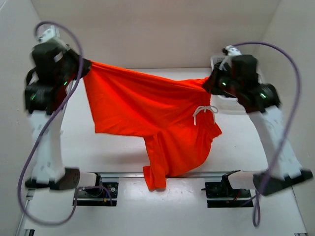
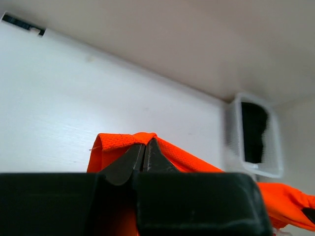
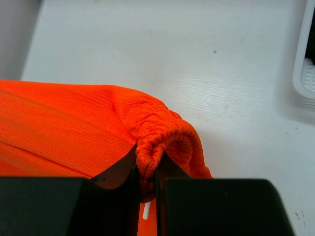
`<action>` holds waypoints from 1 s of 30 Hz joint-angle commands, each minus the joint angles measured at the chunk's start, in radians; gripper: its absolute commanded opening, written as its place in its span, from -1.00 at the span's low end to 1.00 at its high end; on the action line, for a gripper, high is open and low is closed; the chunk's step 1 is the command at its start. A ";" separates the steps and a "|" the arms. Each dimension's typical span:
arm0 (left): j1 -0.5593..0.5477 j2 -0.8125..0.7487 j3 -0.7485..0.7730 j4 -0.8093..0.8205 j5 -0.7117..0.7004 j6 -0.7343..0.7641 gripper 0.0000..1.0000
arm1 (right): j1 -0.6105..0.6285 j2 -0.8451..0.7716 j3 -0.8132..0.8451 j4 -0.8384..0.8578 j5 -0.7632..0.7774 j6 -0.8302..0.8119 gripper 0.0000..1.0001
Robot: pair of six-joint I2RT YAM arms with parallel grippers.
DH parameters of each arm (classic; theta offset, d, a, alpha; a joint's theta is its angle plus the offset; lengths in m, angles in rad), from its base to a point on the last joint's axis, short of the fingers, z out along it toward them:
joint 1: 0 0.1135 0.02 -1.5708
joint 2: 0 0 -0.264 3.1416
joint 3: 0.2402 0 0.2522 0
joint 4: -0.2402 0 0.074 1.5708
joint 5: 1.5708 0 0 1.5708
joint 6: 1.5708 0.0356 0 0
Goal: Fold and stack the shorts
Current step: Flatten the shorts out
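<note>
Shorts [image 1: 147,108] hang stretched between both arms over the table [image 1: 113,157].
Left gripper [image 2: 144,150] pinched on a fabric edge; right gripper [image 3: 146,169] clamped on the gathered waistband; white drawstring [image 1: 204,112] dangles.

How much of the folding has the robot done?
Done: the shorts are picked up. In hand: the left gripper pinches one edge and the right gripper pinches the gathered waistband, so the cloth hangs spread between them above the table, with one leg dangling. Left: no fold shows yet, so all the folding and the stacking.
</note>
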 commanded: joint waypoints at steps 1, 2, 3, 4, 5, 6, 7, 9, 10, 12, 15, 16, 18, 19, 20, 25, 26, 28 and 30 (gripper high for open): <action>0.038 0.186 -0.025 0.096 -0.126 0.040 -0.79 | -0.076 0.200 -0.055 0.153 0.023 -0.049 -1.00; 0.038 0.307 -0.011 0.106 -0.126 0.040 -0.79 | -0.088 0.256 -0.055 0.168 0.023 -0.049 -1.00; 0.048 0.372 0.034 0.106 -0.126 0.049 -0.79 | -0.098 0.380 -0.031 0.194 0.023 -0.049 -1.00; 0.048 0.441 0.070 0.106 -0.135 0.049 -0.68 | -0.113 0.448 -0.002 0.195 0.035 -0.037 -0.98; 0.048 0.589 0.109 0.106 -0.118 0.063 -0.31 | -0.113 0.518 0.088 0.195 0.059 -0.036 -0.25; 0.060 0.669 0.219 0.085 -0.107 0.063 0.68 | -0.127 0.663 0.148 0.195 0.075 -0.026 0.27; 0.075 0.745 0.293 0.054 -0.088 0.051 0.90 | -0.141 0.735 0.210 0.184 0.084 -0.015 0.62; 0.084 0.950 0.459 -0.103 -0.032 0.032 1.00 | -0.151 0.886 0.389 0.132 0.095 0.040 0.94; 0.084 0.984 0.566 -0.138 -0.032 0.032 1.00 | -0.151 0.902 0.408 0.110 0.095 0.057 0.97; 0.071 0.941 0.517 -0.140 -0.015 0.041 1.00 | -0.127 0.846 0.305 0.145 0.106 0.079 1.00; 0.061 0.722 0.177 0.020 -0.014 0.061 1.00 | -0.098 0.713 0.151 0.248 0.130 0.079 1.00; 0.061 0.677 0.041 0.047 -0.005 0.061 1.00 | -0.098 0.687 0.108 0.257 0.130 0.079 1.00; 0.046 0.568 -0.061 0.060 -0.017 0.061 1.00 | -0.087 0.607 -0.007 0.257 0.113 0.088 0.94; 0.026 0.534 -0.159 0.060 -0.017 0.061 1.00 | -0.087 0.579 -0.047 0.257 0.104 0.088 0.94; 0.014 0.502 -0.212 0.060 -0.030 0.061 1.00 | -0.075 0.518 -0.139 0.257 0.104 0.076 0.94; -0.057 0.278 -0.531 0.081 -0.041 0.034 0.92 | -0.066 0.255 -0.483 0.291 0.068 0.086 0.85; -0.072 0.246 -0.625 0.081 -0.041 0.013 0.89 | -0.066 0.214 -0.538 0.291 0.052 0.100 0.82; -0.086 0.146 -0.717 0.101 -0.002 -0.009 0.83 | -0.066 0.101 -0.672 0.291 0.032 0.117 0.74; -0.129 0.083 -0.830 0.112 0.025 -0.041 0.69 | -0.066 0.019 -0.747 0.291 0.032 0.143 0.59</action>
